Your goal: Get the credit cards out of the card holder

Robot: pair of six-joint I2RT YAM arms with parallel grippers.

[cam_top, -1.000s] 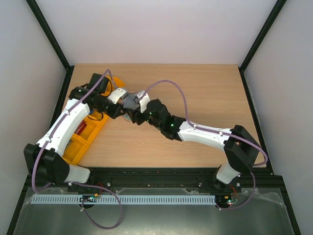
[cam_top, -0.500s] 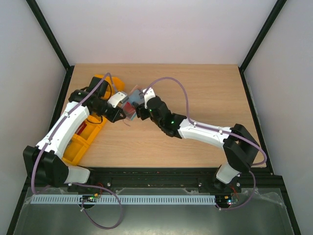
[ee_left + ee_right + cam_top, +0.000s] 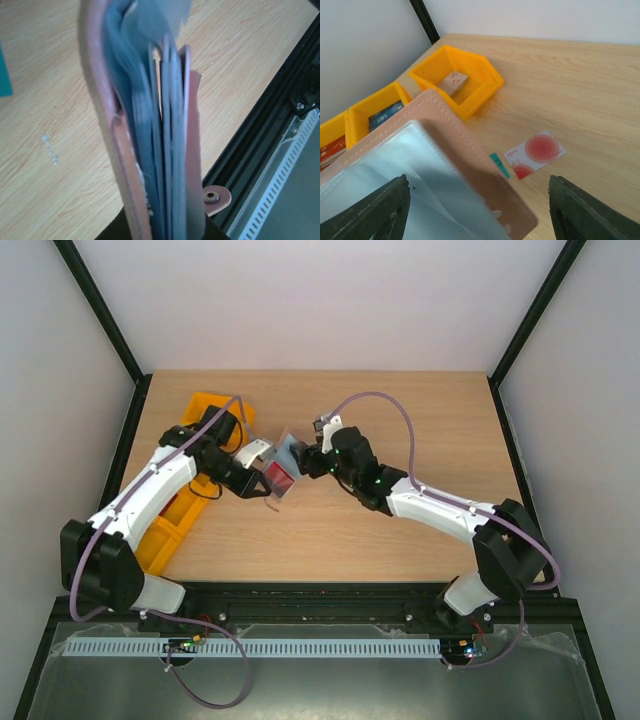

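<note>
The card holder (image 3: 150, 130) is reddish-brown outside and grey-blue inside. My left gripper (image 3: 165, 233) is shut on it and holds it edge-on above the table, with its snap tab (image 3: 216, 196) hanging at the right. In the top view the card holder (image 3: 279, 476) sits between both grippers. My right gripper (image 3: 480, 215) is open, its fingers (image 3: 590, 215) wide apart just behind the holder's open flap (image 3: 435, 165). The white-pink card with red round marks (image 3: 535, 153) lies flat on the table. The teal-green card (image 3: 499, 165) lies beside it, mostly hidden by the holder.
Orange plastic bins (image 3: 457, 82) stand at the table's left, one holding a small wooden block (image 3: 452, 82); they also show in the top view (image 3: 172, 515). The black frame rail (image 3: 280, 125) runs along the near table edge.
My left gripper has swung right and nearer with the card holder. My right gripper has drawn back to the right, away from the left gripper.
</note>
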